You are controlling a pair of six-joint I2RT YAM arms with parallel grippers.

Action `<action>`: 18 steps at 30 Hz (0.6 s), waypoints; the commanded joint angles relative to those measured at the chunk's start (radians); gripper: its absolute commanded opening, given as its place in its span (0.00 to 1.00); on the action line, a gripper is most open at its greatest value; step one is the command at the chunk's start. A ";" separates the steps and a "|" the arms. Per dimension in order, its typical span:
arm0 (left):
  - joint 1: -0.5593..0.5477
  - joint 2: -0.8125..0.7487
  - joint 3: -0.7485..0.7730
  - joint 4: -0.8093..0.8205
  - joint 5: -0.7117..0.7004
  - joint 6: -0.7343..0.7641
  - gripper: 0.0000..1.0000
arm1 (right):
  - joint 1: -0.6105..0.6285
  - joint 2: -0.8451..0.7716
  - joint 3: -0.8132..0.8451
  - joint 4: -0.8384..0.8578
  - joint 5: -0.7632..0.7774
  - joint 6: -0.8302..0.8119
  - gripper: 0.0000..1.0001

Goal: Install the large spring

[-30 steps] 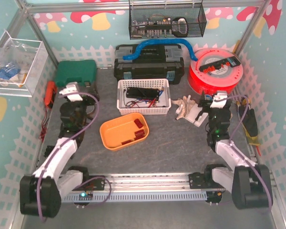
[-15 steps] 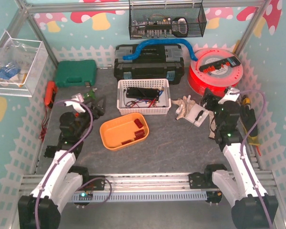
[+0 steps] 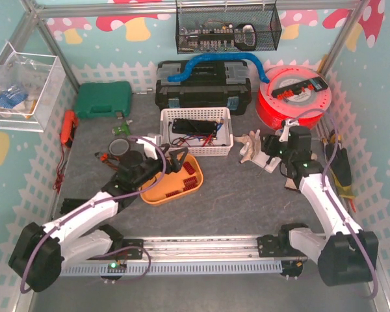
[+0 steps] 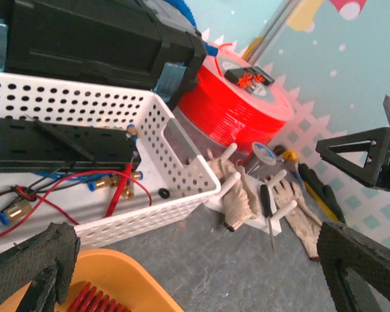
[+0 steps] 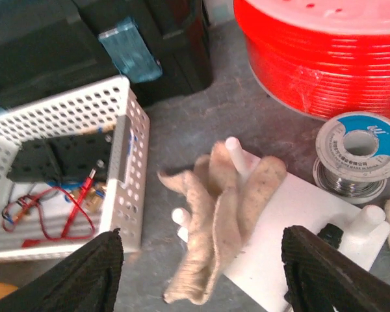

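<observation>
Red springs lie in an orange tray [image 3: 149, 188], and their ends show at the bottom of the left wrist view [image 4: 91, 300]. My left gripper [image 3: 175, 158] hangs open over the tray's far rim [image 4: 195, 273], with nothing between its fingers. My right gripper [image 3: 271, 147] is open above a white peg board [image 5: 292, 214]. A beige glove [image 5: 214, 214] draped over the pegs lies below the gap between the right gripper's fingers [image 5: 205, 273].
A white perforated basket [image 3: 196, 148] with a black box and red leads sits behind the tray. A black toolbox [image 3: 203, 88], a green case [image 3: 103, 99] and a red reel [image 3: 294, 97] line the back. A solder spool [image 5: 359, 153] and screwdriver [image 4: 266, 201] lie by the board.
My left arm has swung right and down to the orange tray. My right gripper has moved left over the peg board and glove, and its jaws have narrowed a little.
</observation>
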 commanded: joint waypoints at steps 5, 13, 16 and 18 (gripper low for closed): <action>-0.091 0.068 -0.037 0.030 -0.130 0.077 0.99 | 0.046 0.151 0.073 -0.059 0.082 -0.026 0.51; -0.157 0.099 -0.053 0.038 -0.269 0.237 0.99 | 0.101 0.340 0.137 -0.035 0.137 -0.012 0.38; -0.157 0.095 -0.062 0.047 -0.299 0.260 0.99 | 0.114 0.384 0.133 -0.008 0.136 -0.001 0.34; -0.157 0.088 -0.069 0.053 -0.302 0.258 0.99 | 0.124 0.408 0.134 0.002 0.148 0.002 0.33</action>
